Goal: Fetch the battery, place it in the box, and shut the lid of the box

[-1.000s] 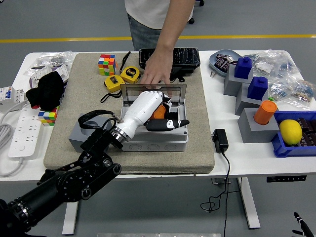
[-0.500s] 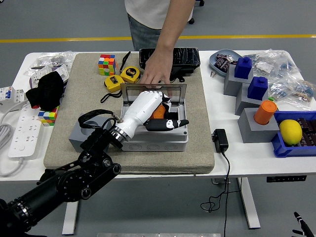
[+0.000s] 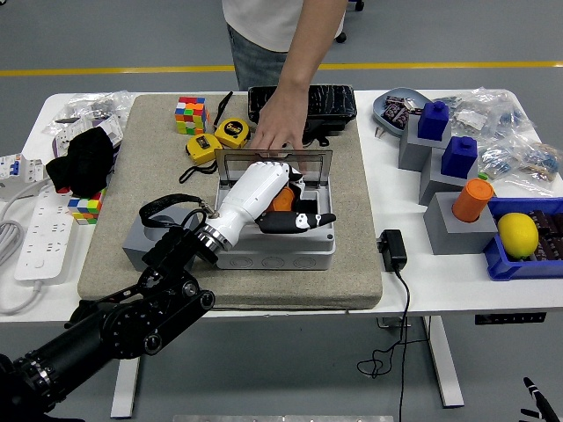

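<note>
Head view | left robot hand [image 3: 280, 207] unmoved inside box [image 3: 275, 249] | fingers apparently curled on orange battery [image 3: 282, 200]

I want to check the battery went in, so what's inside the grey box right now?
The robot's left hand reaches into the open grey box, with something orange beside its fingers. The hand covers most of the interior, so the box floor cannot be seen.

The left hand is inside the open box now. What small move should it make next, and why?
Probably release and draw back. The left hand is already low inside the grey box, with an orange object under its fingers. The clear lid stands upright, steadied by a person's hand, and cannot close until the hand leaves.
</note>
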`<state>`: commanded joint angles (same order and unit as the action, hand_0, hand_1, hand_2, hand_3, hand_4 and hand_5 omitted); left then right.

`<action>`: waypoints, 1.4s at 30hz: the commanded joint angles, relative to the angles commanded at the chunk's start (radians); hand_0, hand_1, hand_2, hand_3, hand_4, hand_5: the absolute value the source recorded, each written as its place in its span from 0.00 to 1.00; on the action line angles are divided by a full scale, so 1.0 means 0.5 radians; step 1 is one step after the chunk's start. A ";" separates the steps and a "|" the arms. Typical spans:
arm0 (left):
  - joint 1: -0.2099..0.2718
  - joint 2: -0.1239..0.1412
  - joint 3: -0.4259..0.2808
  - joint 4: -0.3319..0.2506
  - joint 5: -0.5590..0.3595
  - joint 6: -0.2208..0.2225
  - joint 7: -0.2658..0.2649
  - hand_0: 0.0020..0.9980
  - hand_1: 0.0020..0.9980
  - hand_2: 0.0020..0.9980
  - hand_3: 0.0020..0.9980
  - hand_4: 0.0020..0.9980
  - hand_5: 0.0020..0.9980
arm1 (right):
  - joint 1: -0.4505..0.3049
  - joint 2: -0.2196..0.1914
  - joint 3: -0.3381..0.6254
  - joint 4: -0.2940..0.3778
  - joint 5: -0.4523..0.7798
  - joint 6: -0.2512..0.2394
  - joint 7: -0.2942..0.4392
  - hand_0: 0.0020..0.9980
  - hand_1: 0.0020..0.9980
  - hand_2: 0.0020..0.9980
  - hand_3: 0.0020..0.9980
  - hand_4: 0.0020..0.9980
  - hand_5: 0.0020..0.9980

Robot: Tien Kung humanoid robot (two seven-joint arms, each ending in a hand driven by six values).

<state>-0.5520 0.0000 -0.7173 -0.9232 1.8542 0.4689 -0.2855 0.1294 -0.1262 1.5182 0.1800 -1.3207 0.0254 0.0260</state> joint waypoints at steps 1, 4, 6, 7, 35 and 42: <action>0.000 0.000 -0.002 0.000 0.002 -0.004 0.000 0.44 0.32 0.44 0.45 1.00 0.80 | 0.000 0.000 -0.001 0.000 0.000 0.000 0.000 0.88 0.79 0.76 0.79 1.00 1.00; 0.002 0.000 -0.003 0.001 0.009 -0.010 0.001 0.44 0.32 0.44 0.45 1.00 0.80 | 0.000 0.000 -0.003 0.000 0.002 0.001 0.000 0.88 0.79 0.76 0.79 1.00 1.00; 0.003 0.000 -0.004 -0.001 0.011 -0.012 0.001 0.46 0.40 0.48 0.47 1.00 0.81 | 0.000 -0.001 -0.006 0.000 0.004 0.001 0.000 0.88 0.79 0.76 0.79 1.00 1.00; 0.003 0.000 -0.004 -0.001 0.014 -0.012 0.002 0.46 0.40 0.48 0.47 1.00 0.81 | -0.001 -0.001 -0.005 0.000 0.004 0.001 0.000 0.88 0.79 0.76 0.79 1.00 1.00; 0.031 0.000 0.024 -0.367 0.149 0.014 0.032 0.46 0.39 0.48 0.47 1.00 0.81 | -0.008 -0.002 0.004 0.000 0.007 0.000 0.002 0.88 0.79 0.76 0.79 1.00 1.00; 0.023 0.000 -0.001 -0.435 0.144 0.073 0.016 0.44 0.37 0.48 0.47 1.00 0.81 | -0.005 0.001 0.008 0.000 0.008 0.000 0.003 0.88 0.79 0.76 0.79 1.00 1.00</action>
<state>-0.5407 0.0000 -0.7175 -1.1407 1.9262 0.5053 -0.2773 0.1270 -0.1256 1.5221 0.1800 -1.3165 0.0253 0.0273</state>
